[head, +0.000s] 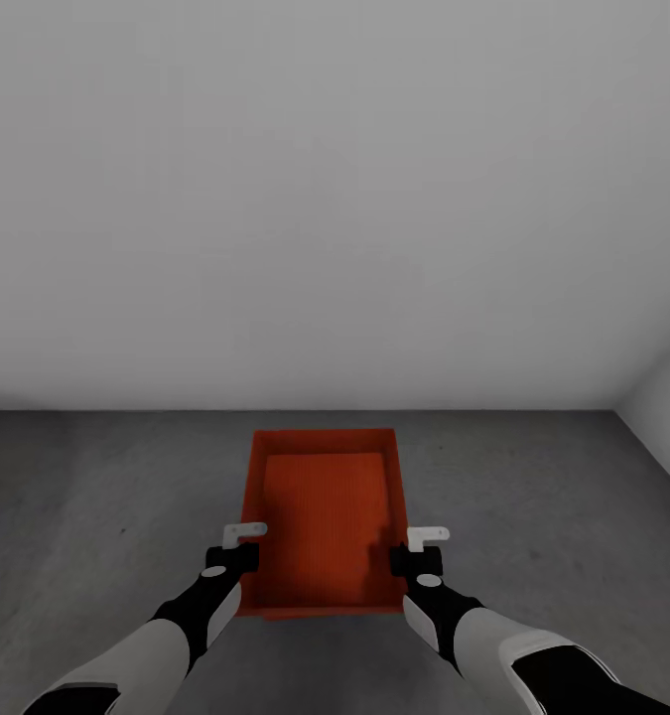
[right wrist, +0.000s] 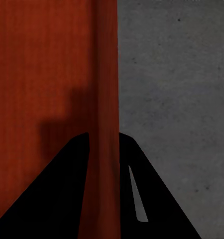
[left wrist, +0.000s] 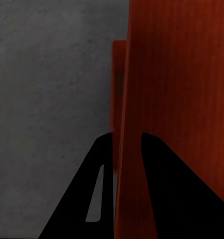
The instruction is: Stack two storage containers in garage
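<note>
One orange-red open-top storage container (head: 325, 516) lies lengthwise in front of me over the dark grey garage floor (head: 106, 497). My left gripper (head: 237, 551) is shut on its left wall near the close end, and in the left wrist view the fingers (left wrist: 126, 134) straddle that wall (left wrist: 176, 99). My right gripper (head: 417, 554) is shut on the right wall, which again sits between the fingers (right wrist: 103, 134) in the right wrist view. A darker orange-red strip (left wrist: 118, 74) shows just outside the left wall; I cannot tell whether it is a second container underneath.
A plain pale grey wall (head: 335, 199) rises just beyond the container. Another wall angles in at the far right (head: 667, 417). Concrete floor spreads to both sides of the bin (right wrist: 176, 99).
</note>
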